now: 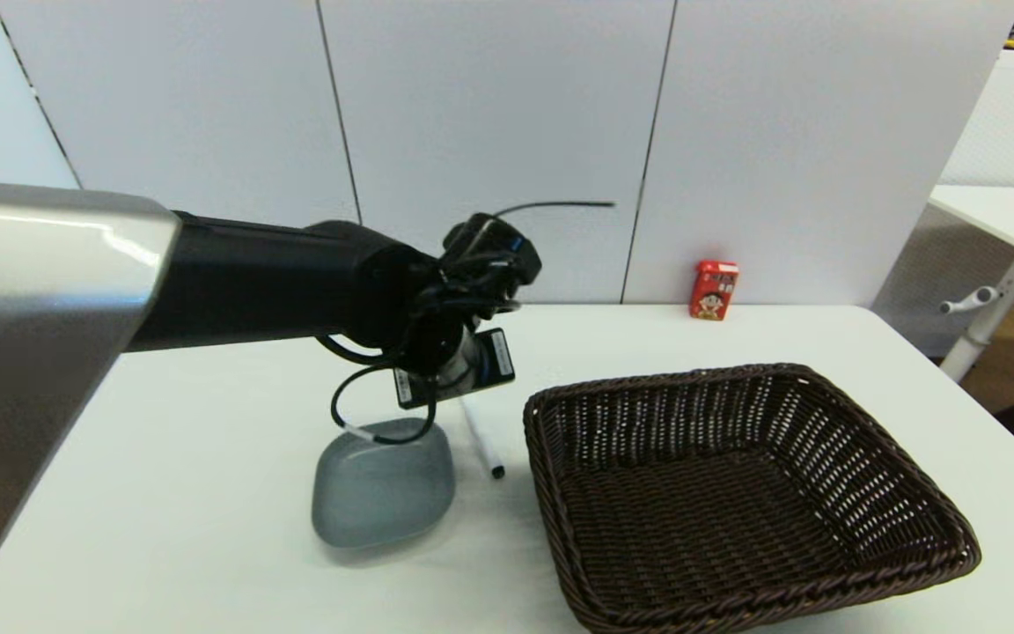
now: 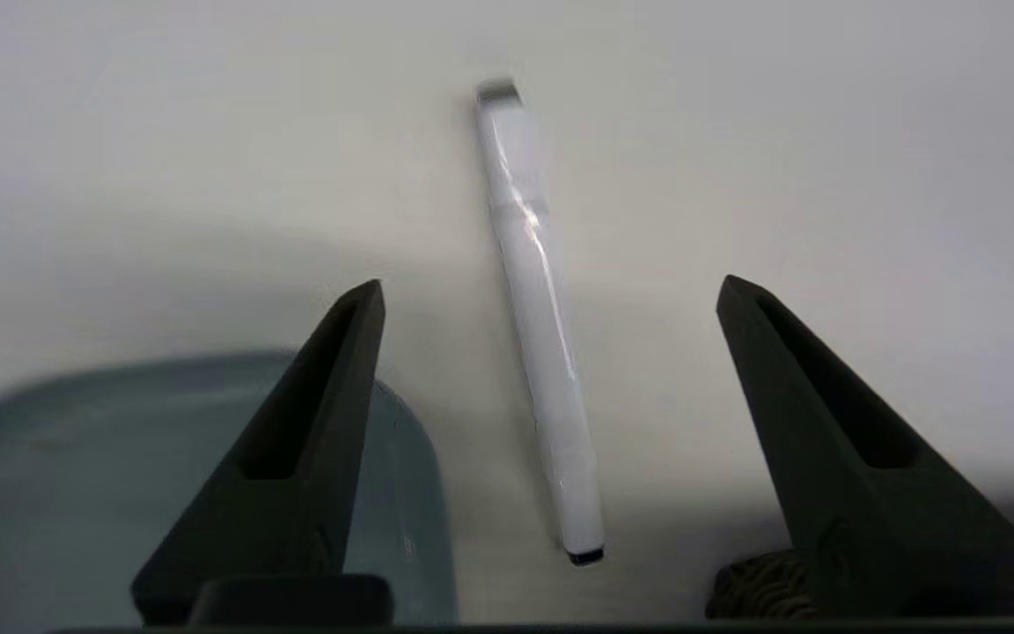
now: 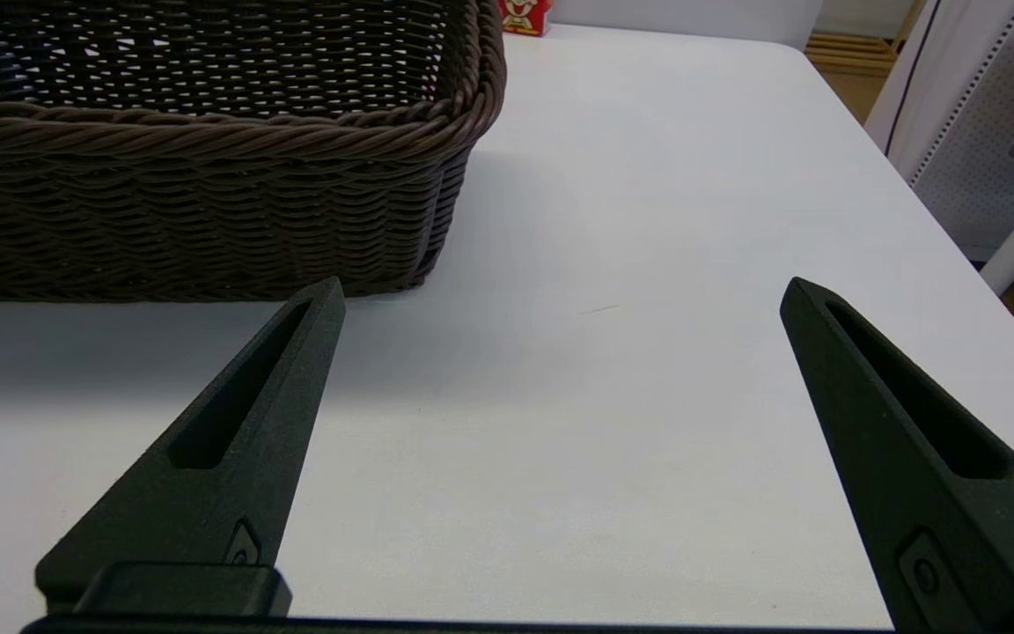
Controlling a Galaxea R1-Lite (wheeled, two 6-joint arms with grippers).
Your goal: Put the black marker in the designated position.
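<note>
White-barrelled, the black marker (image 2: pixel 535 308) lies flat on the table (image 1: pixel 208 493) between grey dish (image 1: pixel 382 486) and wicker basket (image 1: pixel 736 493); we see our left gripper (image 2: pixel 549 295) above it, fingers wide, and our right gripper (image 3: pixel 560 295) low beside the basket, likewise spread.

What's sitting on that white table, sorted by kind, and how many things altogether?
Pens: 1, the black marker, lying flat between dish and basket, below the open left gripper
Dishes: 1, the grey dish
Baskets: 1, the dark brown wicker basket, with nothing in it
Cartons: 1, the small red carton, standing at the far edge
Total: 4
</note>
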